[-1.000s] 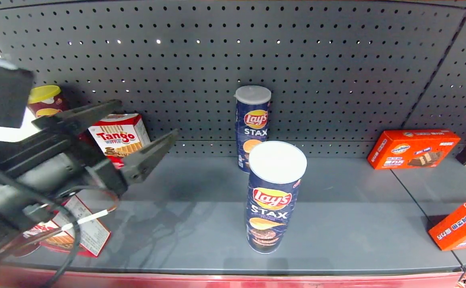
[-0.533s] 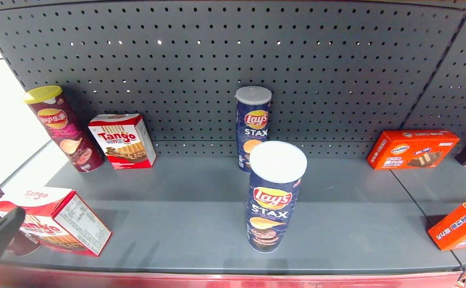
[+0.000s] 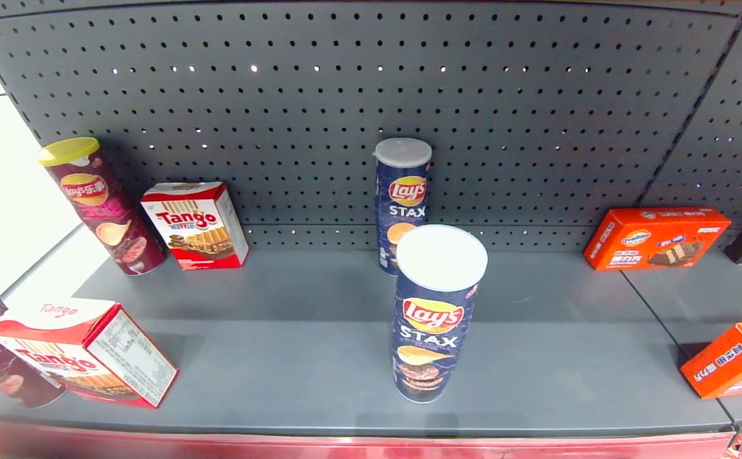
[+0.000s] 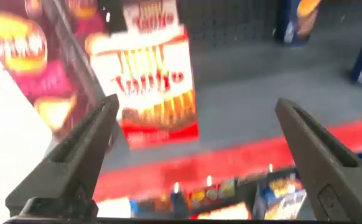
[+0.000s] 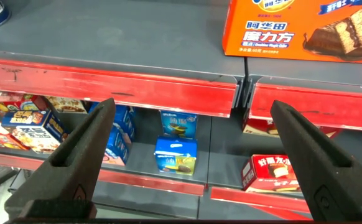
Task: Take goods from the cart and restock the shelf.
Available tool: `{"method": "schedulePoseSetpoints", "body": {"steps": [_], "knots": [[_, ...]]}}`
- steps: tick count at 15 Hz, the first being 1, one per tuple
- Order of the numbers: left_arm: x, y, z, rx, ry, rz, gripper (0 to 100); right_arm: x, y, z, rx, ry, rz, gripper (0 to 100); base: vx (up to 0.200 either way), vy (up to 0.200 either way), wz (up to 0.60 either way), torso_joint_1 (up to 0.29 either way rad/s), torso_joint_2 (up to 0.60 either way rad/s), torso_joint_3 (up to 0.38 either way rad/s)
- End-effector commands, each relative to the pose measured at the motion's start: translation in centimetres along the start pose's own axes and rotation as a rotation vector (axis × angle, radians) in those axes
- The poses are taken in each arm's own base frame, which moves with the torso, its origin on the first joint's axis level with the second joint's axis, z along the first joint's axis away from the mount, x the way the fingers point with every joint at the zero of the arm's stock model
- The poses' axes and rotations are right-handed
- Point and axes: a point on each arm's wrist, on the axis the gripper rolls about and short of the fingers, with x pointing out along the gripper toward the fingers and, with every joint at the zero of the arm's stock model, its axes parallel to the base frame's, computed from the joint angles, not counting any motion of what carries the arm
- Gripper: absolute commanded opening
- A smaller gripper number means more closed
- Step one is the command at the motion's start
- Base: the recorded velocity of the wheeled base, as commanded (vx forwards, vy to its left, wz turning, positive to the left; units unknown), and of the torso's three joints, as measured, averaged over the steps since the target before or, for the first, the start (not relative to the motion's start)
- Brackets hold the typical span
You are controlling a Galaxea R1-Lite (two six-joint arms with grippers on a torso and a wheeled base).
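Chip can (image 3: 433, 319) stands upright at the front edge of the shelf (image 3: 269, 357), label outward, likely for shoppers; left gripper (image 4: 196, 102) and right gripper (image 5: 192, 104) are apart, empty.

head: above shelf (image 3: 320, 357), looking down | wrists: low, facing shelf front | shared: shelf

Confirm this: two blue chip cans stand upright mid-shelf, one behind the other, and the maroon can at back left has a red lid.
Wrong on the lid: the head view shows the maroon can has a yellow lid, not red. The front blue can and rear blue can stand as stated.
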Motion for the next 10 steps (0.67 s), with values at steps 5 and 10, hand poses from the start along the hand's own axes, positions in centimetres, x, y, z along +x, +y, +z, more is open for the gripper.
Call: {"method": "schedulePoseSetpoints", "body": {"steps": [5, 10], "knots": [[-1.1, -0.5, -1.9, -0.001, 0.078, -0.053, 100, 0.0, 0.0, 0.0, -0.001, 0.001, 0.002, 100, 0.000, 0.000, 0.00, 0.000, 0.00, 0.000], [-2.1, -0.6, -3.1, -0.044, 0.089, -0.142, 100, 0.0, 0.0, 0.0, -0.001, 0.001, 0.001, 100, 0.000, 0.000, 0.00, 0.000, 0.00, 0.000]]}}
